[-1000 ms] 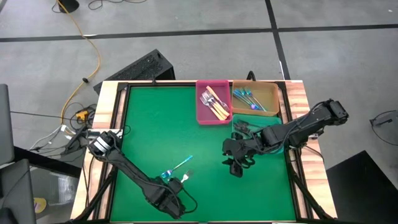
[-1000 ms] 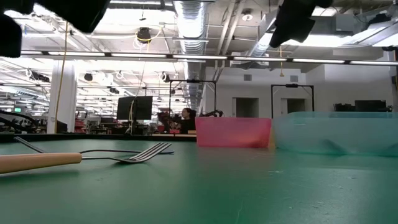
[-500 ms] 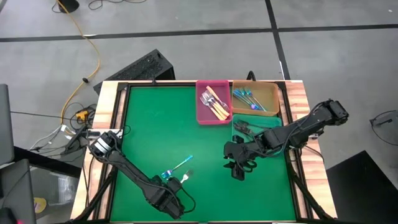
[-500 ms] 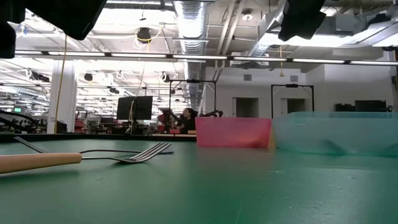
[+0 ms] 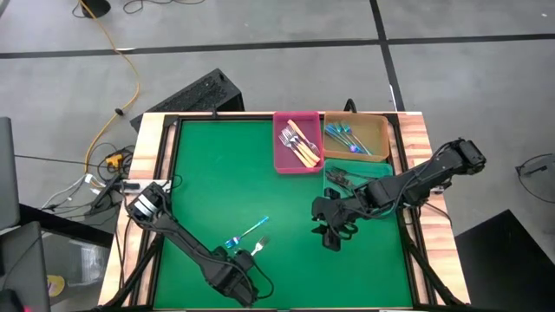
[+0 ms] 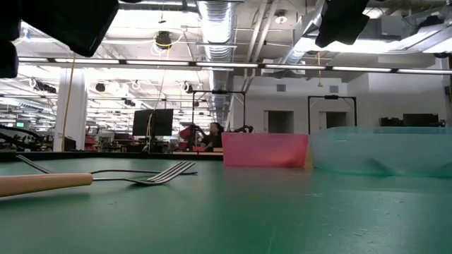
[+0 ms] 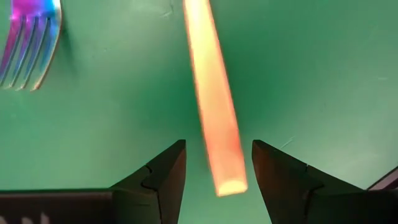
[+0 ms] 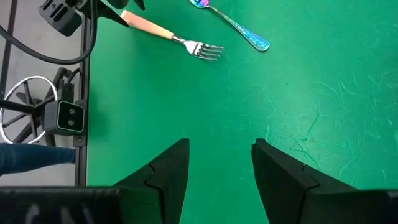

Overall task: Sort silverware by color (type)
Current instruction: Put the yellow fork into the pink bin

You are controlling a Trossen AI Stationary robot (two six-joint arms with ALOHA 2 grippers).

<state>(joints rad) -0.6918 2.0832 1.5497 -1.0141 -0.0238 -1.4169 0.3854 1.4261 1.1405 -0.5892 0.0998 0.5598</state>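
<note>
Two forks lie flat on the green mat near its near edge: a tan-handled silver fork [image 5: 259, 246] [image 6: 85, 176] and an iridescent blue fork [image 5: 248, 231] [image 8: 233, 22]. My left gripper [image 5: 244, 262] [image 7: 219, 149] hangs open above the tan handle's free end [image 7: 227, 180], with a finger on each side and neither touching it. The blue fork's tines [image 7: 28, 37] lie off to one side. My right gripper [image 5: 333, 230] [image 8: 219, 146] is open over bare mat at mid-table.
Along the far edge sit a pink bin [image 5: 297, 143] [image 6: 265, 149] with tan-handled forks and a tan bin [image 5: 355, 139] with blue forks. A clear teal bin [image 5: 368, 182] [image 6: 381, 149] lies partly under the right arm. The mat has a black frame around it.
The left gripper has come down a little toward the tan-handled fork. The forks have stayed where they were.
</note>
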